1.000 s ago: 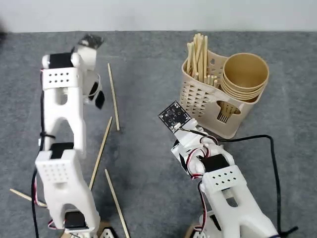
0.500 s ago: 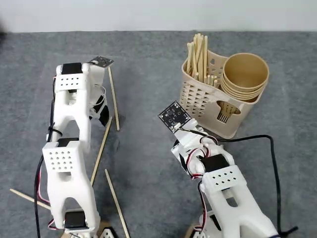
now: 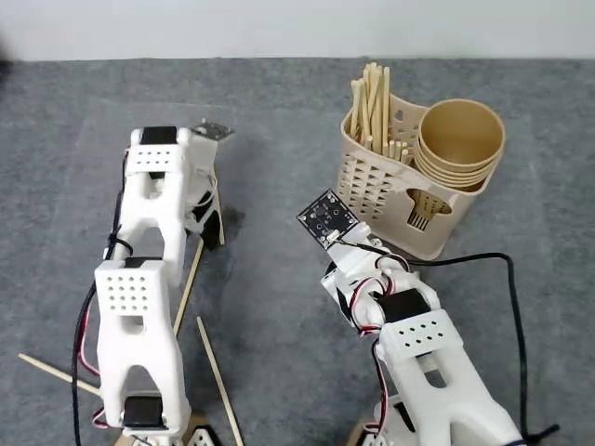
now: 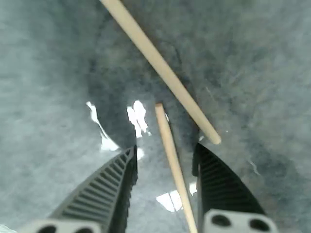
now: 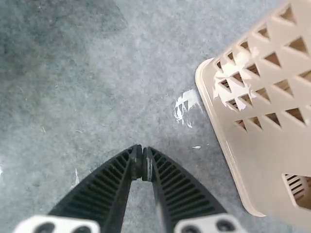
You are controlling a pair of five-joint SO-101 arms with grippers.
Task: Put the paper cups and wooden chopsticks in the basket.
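Note:
My left gripper (image 4: 165, 150) stands open close over the grey mat. One wooden chopstick (image 4: 171, 160) lies between its fingers (image 4: 114, 187), and the end of a second chopstick (image 4: 160, 73) lies just beyond them. From above, the left gripper (image 3: 210, 223) covers part of both. Two more chopsticks (image 3: 218, 381) (image 3: 48, 369) lie near the left arm's base. The beige basket (image 3: 376, 181) at the back right holds several chopsticks (image 3: 372, 102) and stacked paper cups (image 3: 460, 135). My right gripper (image 5: 142, 164) is shut on nothing, low over the mat beside the basket (image 5: 262, 121).
The right arm (image 3: 381, 297) sits in front of the basket with a black cable (image 3: 507, 297) looping to its right. The grey mat (image 3: 279, 139) is bare along the back.
The left arm has swung right and come down over the two chopsticks that lay beside it. The right arm and the basket have not moved.

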